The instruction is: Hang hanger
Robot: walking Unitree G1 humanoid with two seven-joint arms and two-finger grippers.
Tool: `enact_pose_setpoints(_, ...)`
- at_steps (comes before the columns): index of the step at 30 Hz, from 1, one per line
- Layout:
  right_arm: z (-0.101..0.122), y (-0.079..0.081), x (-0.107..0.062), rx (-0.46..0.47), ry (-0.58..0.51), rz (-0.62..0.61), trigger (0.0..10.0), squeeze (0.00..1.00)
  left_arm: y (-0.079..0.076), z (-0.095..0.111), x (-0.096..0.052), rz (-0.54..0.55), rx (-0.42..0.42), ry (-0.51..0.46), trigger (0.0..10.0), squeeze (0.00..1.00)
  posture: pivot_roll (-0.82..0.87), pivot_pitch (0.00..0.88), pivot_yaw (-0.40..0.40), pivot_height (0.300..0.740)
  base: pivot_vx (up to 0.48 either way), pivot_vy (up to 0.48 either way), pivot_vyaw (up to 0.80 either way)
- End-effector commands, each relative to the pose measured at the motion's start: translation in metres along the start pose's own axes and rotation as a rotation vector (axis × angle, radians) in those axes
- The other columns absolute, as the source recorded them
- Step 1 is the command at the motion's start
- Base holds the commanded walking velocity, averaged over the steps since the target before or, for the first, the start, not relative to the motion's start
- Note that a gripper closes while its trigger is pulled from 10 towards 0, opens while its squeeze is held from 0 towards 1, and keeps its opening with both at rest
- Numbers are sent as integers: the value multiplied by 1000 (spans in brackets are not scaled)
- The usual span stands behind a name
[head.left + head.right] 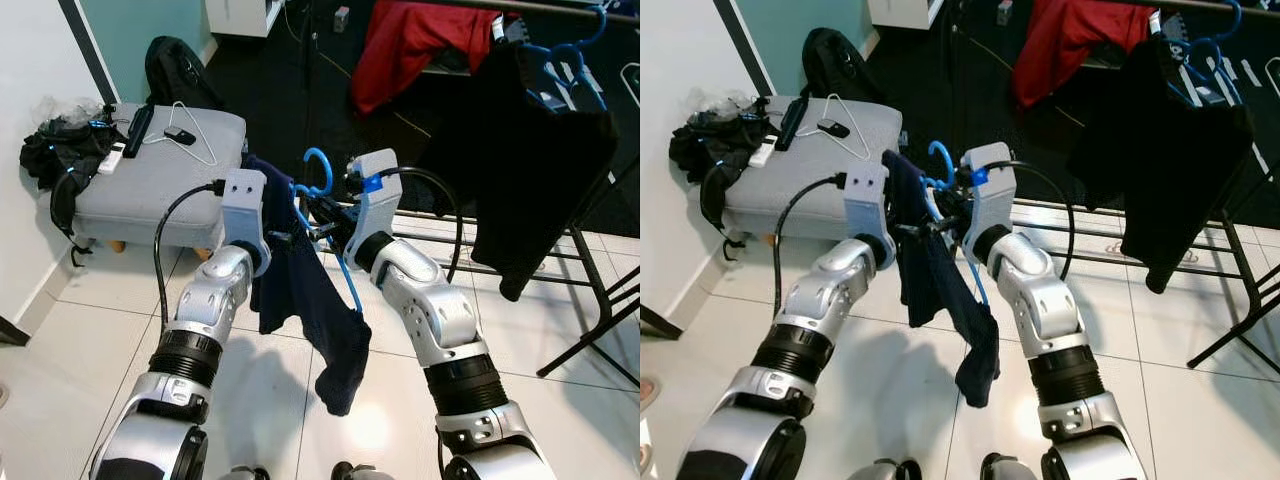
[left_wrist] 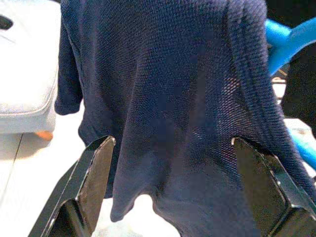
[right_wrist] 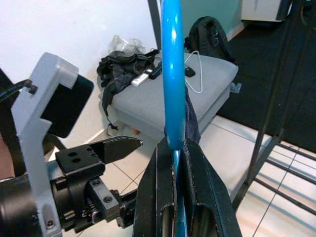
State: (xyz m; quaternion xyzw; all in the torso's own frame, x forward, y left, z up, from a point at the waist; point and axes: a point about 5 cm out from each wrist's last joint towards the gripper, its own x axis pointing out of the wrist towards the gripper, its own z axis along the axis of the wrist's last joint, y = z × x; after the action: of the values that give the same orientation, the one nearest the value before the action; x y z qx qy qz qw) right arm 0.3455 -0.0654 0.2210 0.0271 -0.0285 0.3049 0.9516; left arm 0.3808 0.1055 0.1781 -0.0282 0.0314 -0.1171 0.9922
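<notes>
Blue hanger [image 1: 322, 190] carrying a navy shirt [image 1: 305, 300]: held in mid-air above the tiled floor [image 1: 60, 370], short of the drying rack [image 1: 590, 270]. Right gripper [image 3: 174, 158]: fingers clamped on the hanger's neck. Left gripper [image 2: 182, 182]: fingers spread apart, shirt fabric hanging before them.

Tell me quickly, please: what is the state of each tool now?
Left tool: open, its fingers apart on either side of the navy shirt.
Right tool: shut on the blue hanger.
</notes>
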Motion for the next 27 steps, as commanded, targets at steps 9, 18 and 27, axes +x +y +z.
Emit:
enact_pose_setpoints(9,9,12,0,-6,-19,63,10000,0,12,1,4,101,-3,-13,10000,0,-64,233,21,740,0,0,0)
enact_pose_setpoints(18,10,13,0,-1,-11,68,10000,0,20,0,6,133,-31,-13,0,0,-66,233,18,740,0,0,0)
enact_pose_setpoints(27,10,13,0,-4,-3,69,10000,0,24,0,7,143,-27,-21,0,0,-66,233,18,740,0,0,0)
